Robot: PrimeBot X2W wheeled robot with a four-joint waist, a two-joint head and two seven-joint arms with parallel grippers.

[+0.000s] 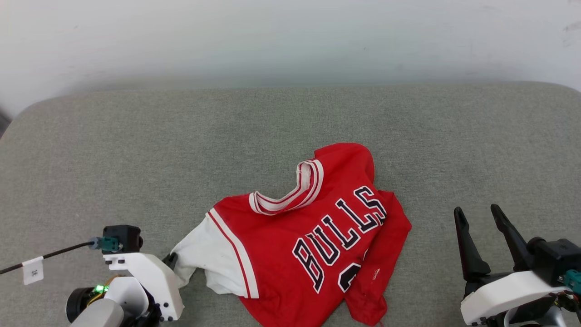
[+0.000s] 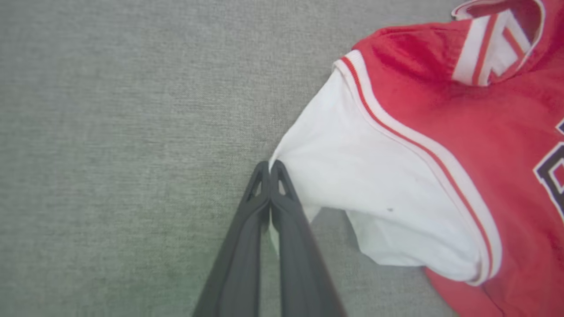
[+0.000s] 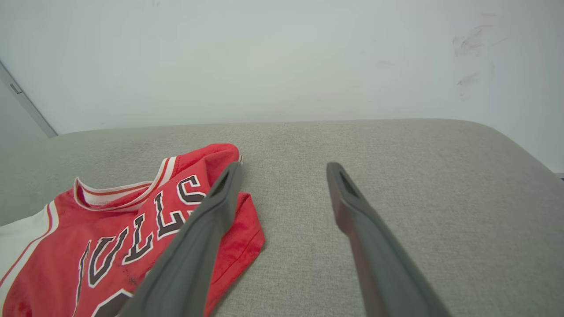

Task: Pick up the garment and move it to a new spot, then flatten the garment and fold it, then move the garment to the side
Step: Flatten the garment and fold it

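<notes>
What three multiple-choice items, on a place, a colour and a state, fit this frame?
1. Where does the left hand pinch the red jersey-style T-shirt?
A striped collar; B white sleeve edge; C bottom hem.
2. What colour is its lettering?
A yellow; B blue; C black, white-outlined.
3. How is the right hand?
A open, empty; B shut on the shirt; C shut, empty.
B: fingers closed on the sleeve's edge. C: seen in the head view. A: fingers apart over the grey fabric surface.
</notes>
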